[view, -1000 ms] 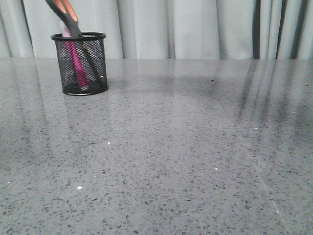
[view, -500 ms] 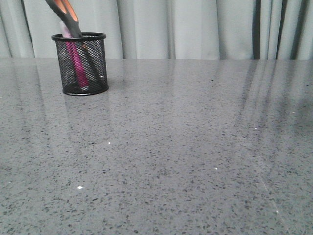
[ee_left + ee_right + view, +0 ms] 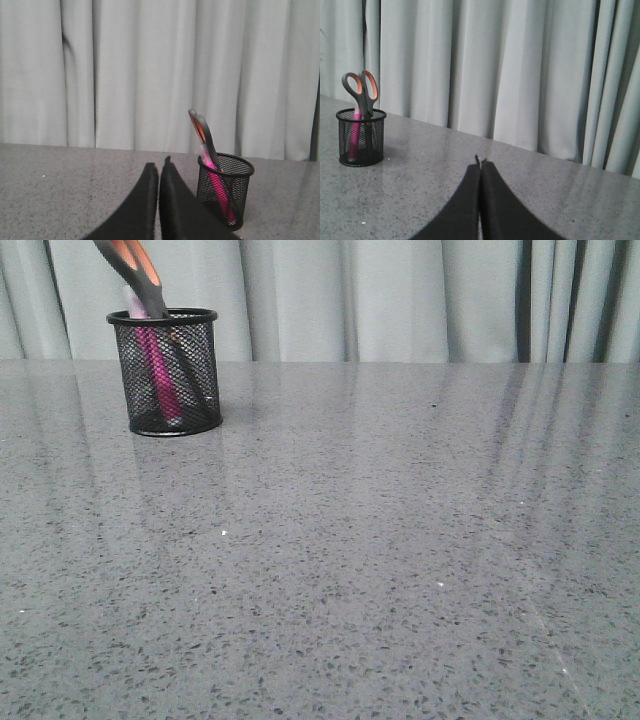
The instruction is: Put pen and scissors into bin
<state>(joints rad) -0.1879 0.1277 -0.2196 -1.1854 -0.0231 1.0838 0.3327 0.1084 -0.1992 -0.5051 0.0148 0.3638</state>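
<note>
The black mesh bin (image 3: 166,371) stands at the far left of the table. Inside it the pink pen (image 3: 155,368) stands upright, and the scissors (image 3: 135,270) lean blades-down with their grey and orange handles sticking out over the rim. The left wrist view shows the bin (image 3: 224,190), pen (image 3: 218,187) and scissors (image 3: 202,132) just beyond my left gripper (image 3: 159,166), which is shut and empty. From the right wrist the bin (image 3: 361,137) and scissors (image 3: 362,93) sit far off; my right gripper (image 3: 480,162) is shut with nothing in it. Neither gripper shows in the front view.
Grey speckled table (image 3: 380,540) stretches across the front view. Pale curtains (image 3: 400,295) hang behind the table's far edge.
A faint shadow on the right side of the table has faded away. The bin and its contents have not moved.
</note>
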